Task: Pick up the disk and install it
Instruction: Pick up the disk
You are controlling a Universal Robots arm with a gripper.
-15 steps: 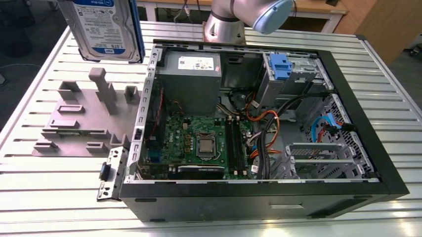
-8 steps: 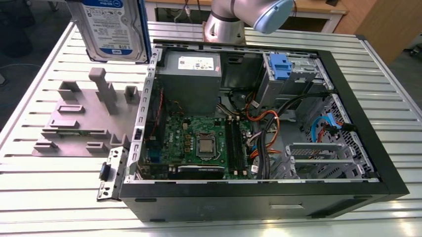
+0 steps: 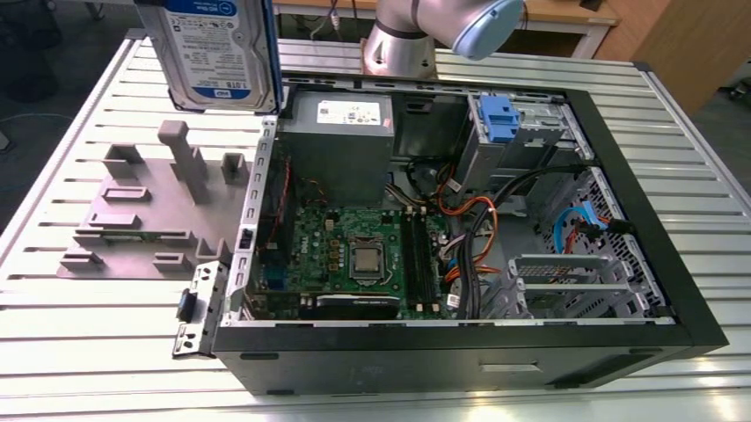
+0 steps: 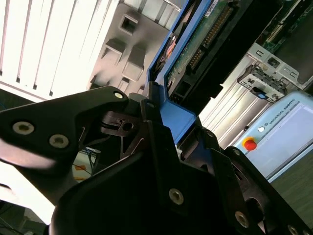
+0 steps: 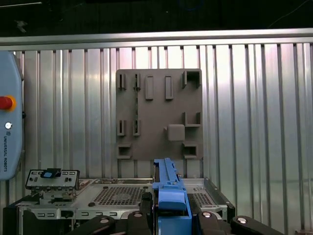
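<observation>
Exterior view, from its left: a grey plastic fixture plate (image 3: 147,215) with upright blocks and slots lies flat on the slatted aluminium table (image 3: 70,303). Above the plate's far edge hangs the disk (image 3: 217,53), a flat silver hard drive with a white-and-blue printed label and a blue plastic frame along its edge. It is upright in the air with the label towards the camera, clear of plate and table, and its upper part is cut off by the picture's edge.

Just to the right, an open black computer case (image 3: 470,352) lies on its side on the table. Inside it, a grey metal power-supply box (image 3: 340,145) with a small white sticker sits at the far side. A green motherboard (image 3: 352,255) is nearer the camera. Further right is a grey metal drive cage (image 3: 528,141) with a blue tab (image 3: 499,114). Behind the case stands the silver base of the robot arm (image 3: 405,44).

In the second wrist view the black gripper (image 4: 161,110) is clamped on the disk (image 4: 188,54). Its fingers (image 4: 98,105) pinch the blue frame from both sides, and the drive's green circuit-board face shows past them. In the first wrist view the gripper (image 5: 168,215) holds the disk (image 5: 166,176) edge-on above the case's rim. The fixture plate (image 5: 159,115) lies beyond it on the table (image 5: 254,122), and a pale blue control pendant (image 5: 7,137) with a red button is off to one side.
</observation>
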